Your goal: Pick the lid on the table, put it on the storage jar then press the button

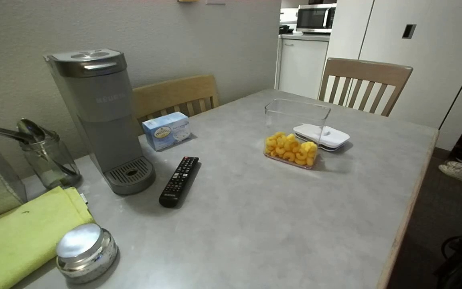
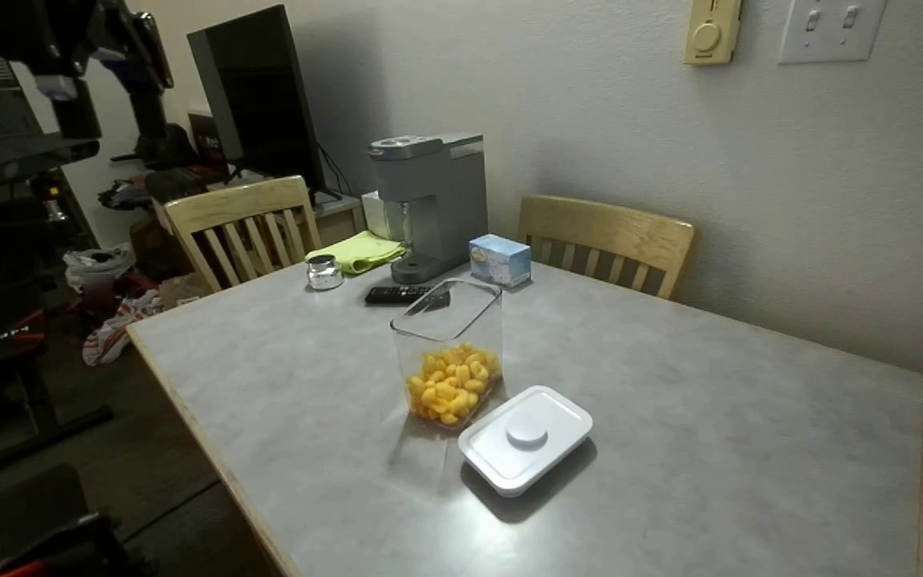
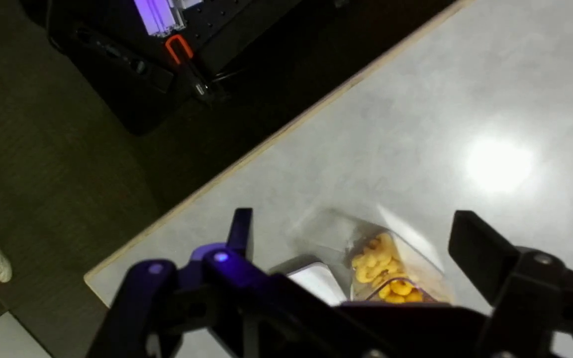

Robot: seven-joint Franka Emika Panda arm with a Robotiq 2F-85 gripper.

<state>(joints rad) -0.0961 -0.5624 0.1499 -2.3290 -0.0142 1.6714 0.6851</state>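
Observation:
The white lid (image 2: pixel 501 457) lies flat on the table, button side up, close beside the storage jar. It shows partly behind the jar in an exterior view (image 1: pixel 337 138), and a corner shows in the wrist view (image 3: pixel 319 281). The button (image 2: pixel 527 430) is a raised round knob at the lid's centre. The clear storage jar (image 2: pixel 481 328) stands upright and open-topped, part filled with yellow-orange pieces; it also shows in an exterior view (image 1: pixel 279 120) and the wrist view (image 3: pixel 418 263). My gripper (image 2: pixel 113 120) is open and empty, high above and away from both; its fingers spread wide in the wrist view (image 3: pixel 353 228).
A grey coffee machine (image 1: pixel 106 108), a blue tea box (image 1: pixel 167 131), a black remote (image 1: pixel 179 180), a metal tin (image 1: pixel 86 253) and a yellow cloth (image 1: pixel 26 237) are on the table (image 1: pixel 255 224). A glass of cutlery (image 1: pixel 50 160) stands by the wall. Chairs (image 2: pixel 606 240) surround it.

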